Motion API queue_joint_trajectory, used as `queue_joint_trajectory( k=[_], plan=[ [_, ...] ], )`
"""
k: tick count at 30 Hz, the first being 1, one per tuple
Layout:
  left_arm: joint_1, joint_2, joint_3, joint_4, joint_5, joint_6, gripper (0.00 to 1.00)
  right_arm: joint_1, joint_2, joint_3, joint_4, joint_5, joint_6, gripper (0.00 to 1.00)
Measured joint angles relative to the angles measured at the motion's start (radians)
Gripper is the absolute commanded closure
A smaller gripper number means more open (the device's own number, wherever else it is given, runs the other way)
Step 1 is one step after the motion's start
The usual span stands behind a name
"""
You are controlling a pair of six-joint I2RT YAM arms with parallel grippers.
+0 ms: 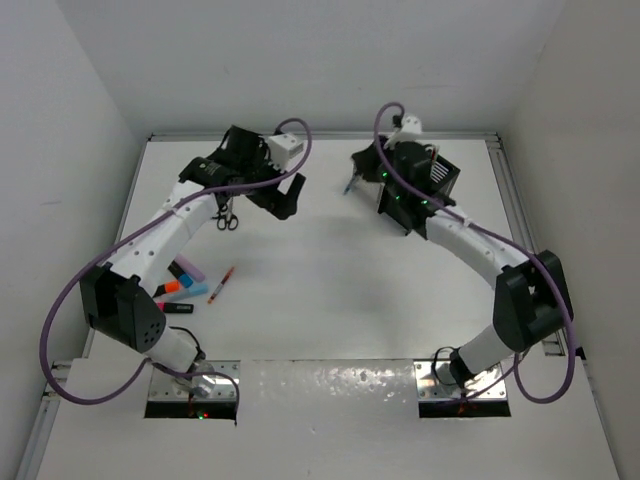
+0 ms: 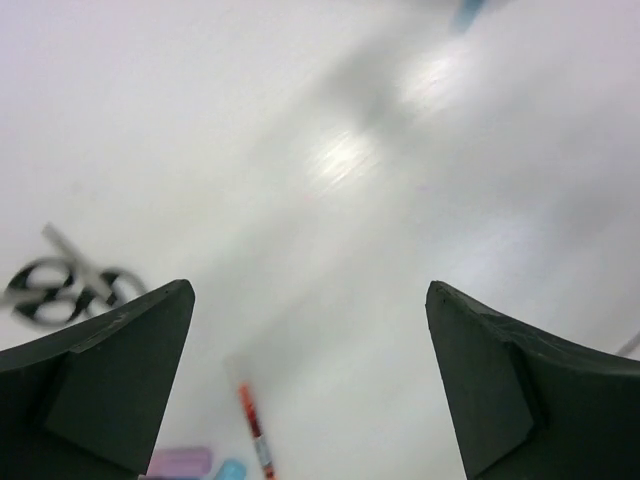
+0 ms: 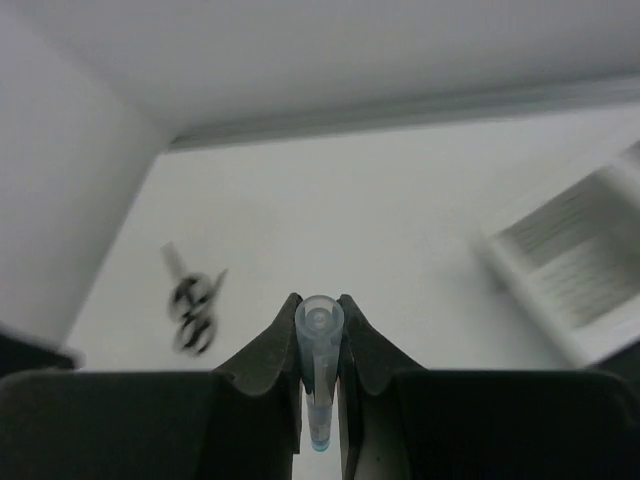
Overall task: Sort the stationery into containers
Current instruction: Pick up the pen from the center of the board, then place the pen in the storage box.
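From above, the left arm rose from its base at the near-left corner of the table (image 1: pixel 330 290), bent at a low elbow near the left edge and reached forward and inward, so that the left gripper (image 1: pixel 284 203) hung over the far-left part of the surface with nothing in it. The black-handled scissors (image 1: pixel 227 216) lay flat just beside its forearm, and nearer the left edge lay a cluster of highlighters (image 1: pixel 183 285) with a red pen (image 1: pixel 222 283) beside them. The right arm arched from the near-right corner up to the far side, where the right gripper (image 1: pixel 360 166) pointed left and held a blue pen (image 1: pixel 350 183) hanging down from it. Part of the black organiser (image 1: pixel 448 172) showed under its wrist near the far-right corner. In the left wrist view the left gripper (image 2: pixel 310 380) stood spread wide over bare table, its fingers (image 2: pixel 110 380) at either side of the frame. The blurred scissors (image 2: pixel 65 285) lay to the left, and the red pen (image 2: pixel 255 430), a purple highlighter (image 2: pixel 180 462) and a blue highlighter (image 2: pixel 231 470) lay at the bottom. In the right wrist view the right gripper (image 3: pixel 320 340) was clamped on the blue pen (image 3: pixel 320 370), which stood upright between its pads. The scissors (image 3: pixel 193 300) lay well to the left, and the white slatted organiser (image 3: pixel 575 270) sat to the right by the far edge.
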Motion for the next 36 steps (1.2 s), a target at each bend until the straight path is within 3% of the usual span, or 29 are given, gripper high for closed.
queue_joint_trajectory(
  k=[6, 13, 19, 26, 27, 28, 31, 36],
  plan=[
    [0.174, -0.081, -0.241, 0.041, -0.098, 0.030, 0.04, -0.261, 0.034, 0.219, -0.112, 0.154, -0.229, 1.00],
    [0.263, -0.108, -0.454, 0.047, -0.158, 0.077, 0.22, -0.381, 0.238, 0.405, -0.117, 0.297, -0.404, 1.00],
    [0.336, -0.109, -0.512, 0.049, -0.166, 0.103, 0.23, -0.413, 0.380, 0.412, -0.148, 0.350, -0.460, 1.00],
    [0.364, -0.109, -0.537, 0.073, -0.173, 0.113, 0.24, -0.430, 0.385, 0.313, -0.121, 0.359, -0.440, 0.99],
    [0.365, -0.107, -0.538, 0.076, -0.174, 0.115, 0.26, -0.430, 0.385, 0.298, -0.116, 0.359, -0.433, 0.96],
    [0.365, -0.103, -0.539, 0.078, -0.174, 0.116, 0.28, -0.430, 0.385, 0.286, -0.114, 0.360, -0.427, 0.79],
    [0.366, -0.082, -0.549, 0.094, -0.192, 0.119, 0.35, -0.430, 0.383, 0.242, -0.103, 0.360, -0.394, 0.47],
    [0.366, -0.045, -0.573, 0.099, -0.209, 0.132, 0.42, -0.430, 0.341, 0.179, -0.080, 0.346, -0.372, 0.36]
  ],
)
